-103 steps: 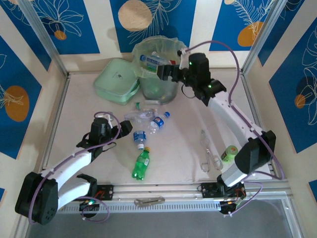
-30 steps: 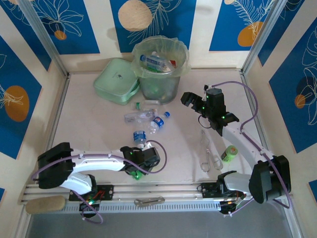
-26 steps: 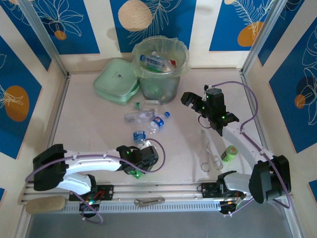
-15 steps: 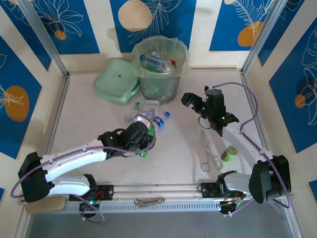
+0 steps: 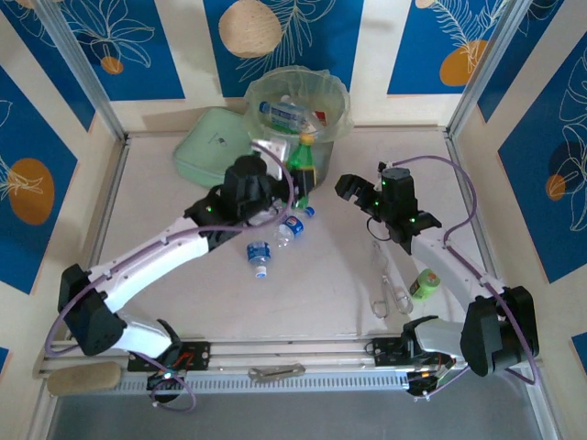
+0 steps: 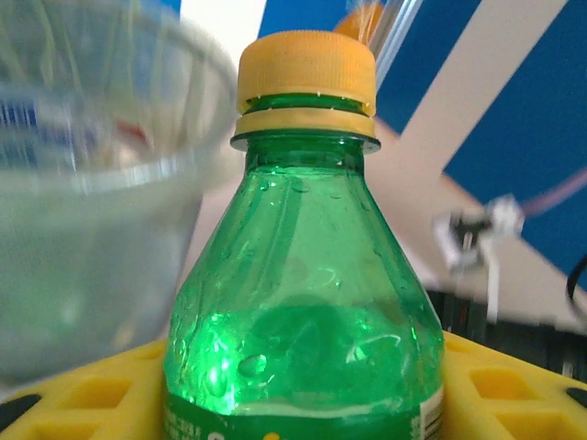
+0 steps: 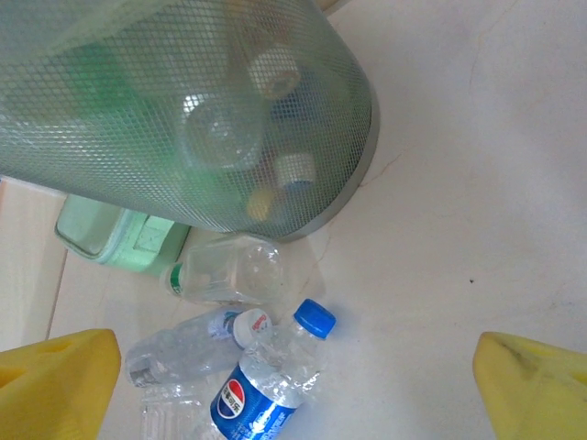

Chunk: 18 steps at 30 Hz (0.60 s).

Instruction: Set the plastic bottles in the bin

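A green bottle (image 5: 303, 158) with a yellow cap is held upright in the closed left gripper (image 5: 293, 186), clamped low on its body between the yellow fingers (image 6: 83, 394). It is seen just beside the near wall of the bin (image 5: 341, 103), outside it, with the cap about level with the rim in the top view. From the left wrist the bin's translucent wall is seen as a blur close on the left of the bottle. Several bottles are already inside the bin, among them a clear one with a blue label (image 5: 282, 112). The right gripper (image 5: 353, 188) is held above the table to the right of the bin, its yellow fingers (image 7: 55, 385) spread wide with nothing between them. Below it, near the foot of the bin, a blue-capped bottle (image 7: 271, 380), a crushed clear bottle (image 7: 183, 348) and a clear bottle with a green neck ring (image 7: 225, 270) are left lying close together. Another blue-labelled bottle (image 5: 259, 257) lies nearer the arms' bases, apart from them. A pale-green box stands on the table at the bin's left side. Metal tongs (image 5: 385, 280) and a stubby lime-green item (image 5: 425, 283) lie near the right arm, well apart from the bottles.
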{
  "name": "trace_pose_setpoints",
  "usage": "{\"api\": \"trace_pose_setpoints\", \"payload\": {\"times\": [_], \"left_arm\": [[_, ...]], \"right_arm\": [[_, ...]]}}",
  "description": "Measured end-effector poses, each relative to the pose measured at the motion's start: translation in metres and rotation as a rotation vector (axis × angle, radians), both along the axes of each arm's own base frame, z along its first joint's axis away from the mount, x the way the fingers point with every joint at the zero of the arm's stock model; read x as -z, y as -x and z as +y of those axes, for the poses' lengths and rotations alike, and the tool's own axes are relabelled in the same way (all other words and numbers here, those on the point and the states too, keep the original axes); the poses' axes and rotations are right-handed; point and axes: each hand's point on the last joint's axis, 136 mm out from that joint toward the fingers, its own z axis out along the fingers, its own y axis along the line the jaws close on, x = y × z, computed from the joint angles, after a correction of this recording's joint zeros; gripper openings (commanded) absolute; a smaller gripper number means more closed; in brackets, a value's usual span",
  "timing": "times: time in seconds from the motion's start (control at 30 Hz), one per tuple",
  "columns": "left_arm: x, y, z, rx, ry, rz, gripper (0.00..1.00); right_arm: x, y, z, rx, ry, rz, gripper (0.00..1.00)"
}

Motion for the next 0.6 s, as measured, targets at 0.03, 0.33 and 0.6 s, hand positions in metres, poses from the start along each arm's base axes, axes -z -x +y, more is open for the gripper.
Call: {"api": "trace_pose_setpoints", "payload": {"times": [0.03,0.33,0.6], "left_arm": [[-0.009,-0.007,0.001,-0.006,0.01,-0.021,0.39],[-0.063,-0.092,0.008,-0.081,0.005,-0.191,0.37],[-0.076,-0.181,0.031,-0.186,-0.057,-0.234,0.37]], "right_arm": [[0.003,0.001,-0.001,0.002,-0.001,0.006,0.99],[0.001,0.005,-0.002,0.001,-0.014,0.004,0.99],[-0.013,0.014,-0.008,0.005,-0.026,-0.03,0.99]]}}
